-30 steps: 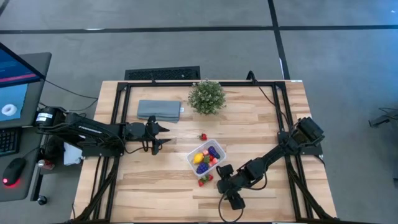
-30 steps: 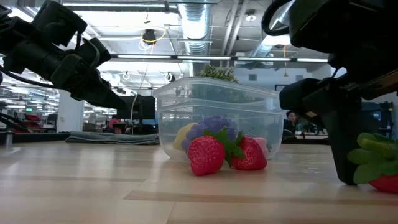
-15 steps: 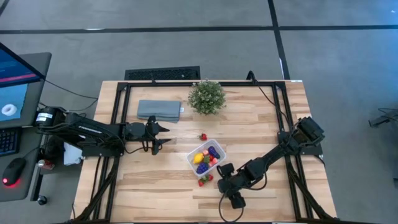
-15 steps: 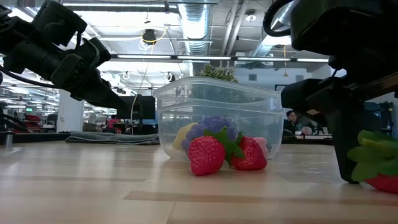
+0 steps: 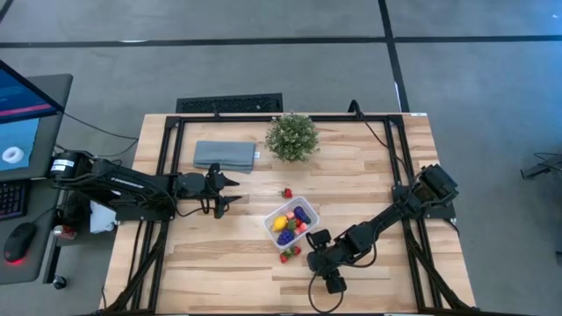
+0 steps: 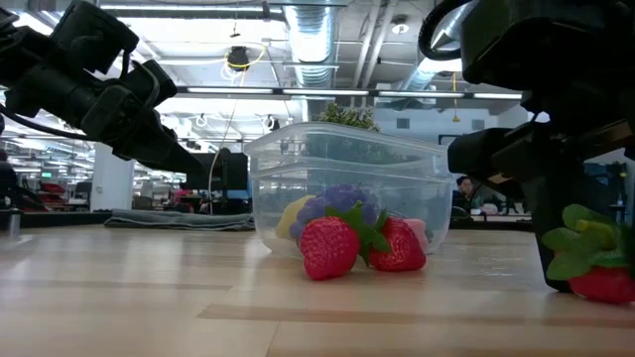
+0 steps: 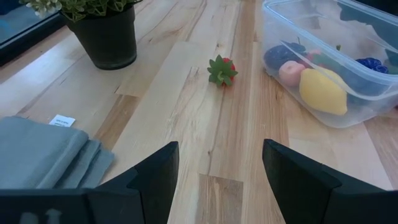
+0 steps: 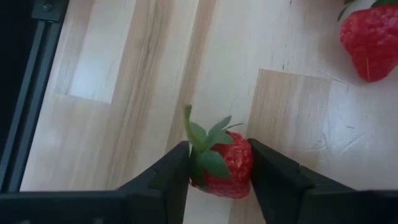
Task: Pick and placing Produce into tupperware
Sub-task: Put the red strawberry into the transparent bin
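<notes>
The clear tupperware (image 5: 313, 208) stands mid-table and holds a yellow piece (image 7: 322, 91), purple pieces (image 5: 301, 213) and small pink-red ones. Two strawberries (image 6: 359, 246) lie on the table against its near side. One strawberry (image 7: 222, 70) lies alone on the table on the box's far-left side. My right gripper (image 5: 334, 281) is near the table's near edge, right of the two strawberries, shut on another strawberry (image 8: 221, 165). My left gripper (image 5: 230, 191) is open and empty, left of the box, above the table. My right gripper pinches the strawberry's red body (image 8: 239, 163) between its two fingers (image 8: 171, 177), one on each side. The green leaf cap (image 8: 208, 146) sticks out past the fingertips. The strawberry (image 6: 595, 283) is low at the tabletop; whether it is lifted clear cannot be told.
A folded grey-blue cloth (image 5: 225, 155) and a bushy green potted plant (image 5: 291, 136) stand at the far side. Black frame rails (image 5: 162, 175) run along the table's left and right sides. Bare wood lies between my left gripper and the box.
My right gripper has shifted a little toward the tupperware with the strawberry, which shows more fully in the low view than before.
</notes>
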{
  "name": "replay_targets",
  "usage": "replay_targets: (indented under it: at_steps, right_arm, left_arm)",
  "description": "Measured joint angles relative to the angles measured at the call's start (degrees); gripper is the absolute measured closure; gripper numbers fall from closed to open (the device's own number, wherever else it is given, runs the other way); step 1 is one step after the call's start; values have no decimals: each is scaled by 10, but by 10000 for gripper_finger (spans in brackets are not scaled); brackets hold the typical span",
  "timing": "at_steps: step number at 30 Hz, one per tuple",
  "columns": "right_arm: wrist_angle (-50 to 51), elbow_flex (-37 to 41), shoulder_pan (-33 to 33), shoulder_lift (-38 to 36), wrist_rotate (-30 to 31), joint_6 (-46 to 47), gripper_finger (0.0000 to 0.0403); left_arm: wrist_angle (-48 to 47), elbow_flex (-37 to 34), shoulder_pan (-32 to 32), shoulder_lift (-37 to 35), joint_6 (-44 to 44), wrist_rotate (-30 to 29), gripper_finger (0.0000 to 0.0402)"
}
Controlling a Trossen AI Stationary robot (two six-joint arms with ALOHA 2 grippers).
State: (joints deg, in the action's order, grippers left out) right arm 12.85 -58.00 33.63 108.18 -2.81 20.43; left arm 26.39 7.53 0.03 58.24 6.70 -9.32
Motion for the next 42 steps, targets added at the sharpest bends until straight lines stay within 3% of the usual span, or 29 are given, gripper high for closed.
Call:
replay_targets:
  at_steps: [5,15,28,42]
  right_arm:
    - [0,0,0,0,-1,0,207]
    - [0,1,0,0,-1,1,234]
    - [-3,1,0,1,-3,4,188]
    - [-3,1,0,1,-2,6,218]
  left_arm:
    - [0,0,0,0,0,0,178]
    - [0,0,0,0,0,-1,178]
    - [0,0,0,0,2,-1,178]
    - [0,0,0,0,2,0,178]
